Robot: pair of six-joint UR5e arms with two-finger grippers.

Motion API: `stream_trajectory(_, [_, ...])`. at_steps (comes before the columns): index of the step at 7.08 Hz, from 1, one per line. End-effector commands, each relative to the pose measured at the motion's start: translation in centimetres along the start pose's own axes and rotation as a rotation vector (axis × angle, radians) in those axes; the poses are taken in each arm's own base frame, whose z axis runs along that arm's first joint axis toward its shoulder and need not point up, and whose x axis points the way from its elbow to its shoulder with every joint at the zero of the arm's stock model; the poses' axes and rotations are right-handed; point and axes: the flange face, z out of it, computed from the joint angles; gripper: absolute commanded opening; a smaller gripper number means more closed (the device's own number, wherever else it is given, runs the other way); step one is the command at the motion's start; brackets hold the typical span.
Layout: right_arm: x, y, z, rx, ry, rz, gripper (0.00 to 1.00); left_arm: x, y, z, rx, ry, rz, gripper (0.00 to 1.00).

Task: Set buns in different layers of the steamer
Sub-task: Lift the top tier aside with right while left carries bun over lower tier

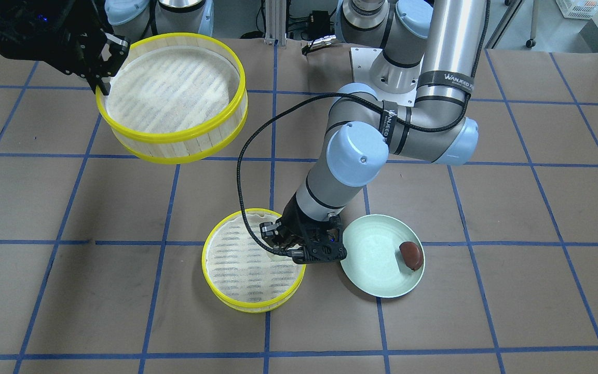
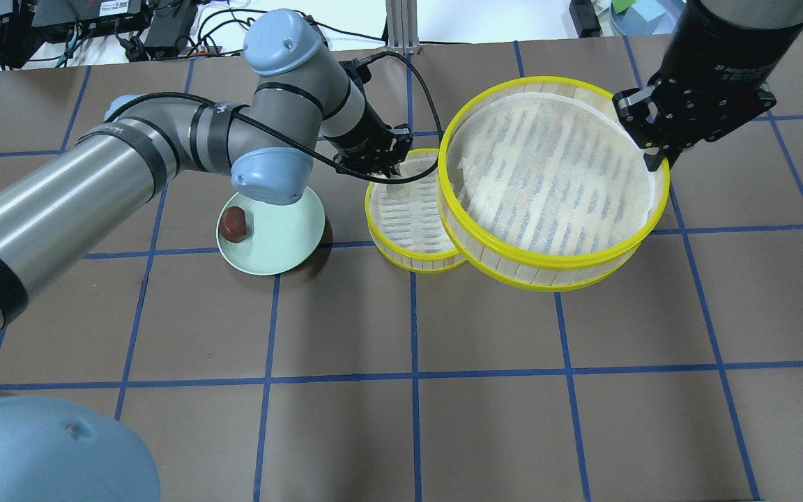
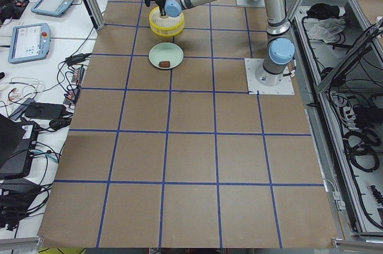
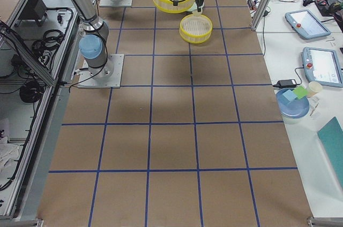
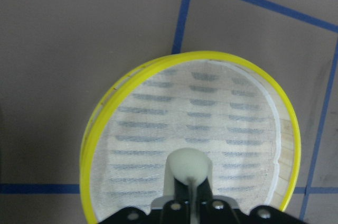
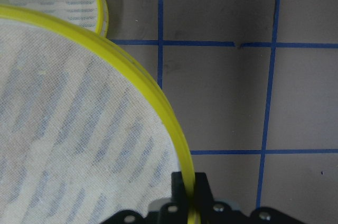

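My left gripper [image 1: 277, 248] is shut on the pale cream bun [image 5: 188, 165] and holds it well above the mesh floor of the lower steamer tray [image 1: 247, 283], near the rim on the plate's side. The bun does not touch the mesh. My right gripper [image 2: 654, 160] is shut on the yellow rim of the upper steamer tray [image 2: 548, 181] and holds it in the air, partly overlapping the lower tray [image 2: 408, 233] in the overhead view. The dark reddish-brown bun [image 1: 411, 255] lies on the pale green plate [image 1: 371, 270].
The plate [image 2: 283, 240] sits on the brown table right beside the lower tray, under my left forearm. Blue tape lines grid the table. A black cable [image 1: 239, 171] loops from my left wrist over the lower tray.
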Motion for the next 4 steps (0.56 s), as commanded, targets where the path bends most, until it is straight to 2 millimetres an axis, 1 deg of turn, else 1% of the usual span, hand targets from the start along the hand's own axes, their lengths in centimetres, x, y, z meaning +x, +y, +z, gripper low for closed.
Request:
stream_trajectory(1, [1.0,-0.2,0.1,-0.003,-0.001,0.007,0.00,1.7,1.1,2.1,-0.031,0.050,0.023,0.95])
stream_trajectory(2, [0.9,-0.2,0.5,-0.026,0.001,0.004,0.00,1.9,1.0,2.0,-0.031,0.057,0.029,1.00])
stream_trajectory(4, [0.9,-0.1,0.6,-0.040,0.005,0.002,0.00,2.2,0.7,0.1,0.003,0.056,0.051,1.00])
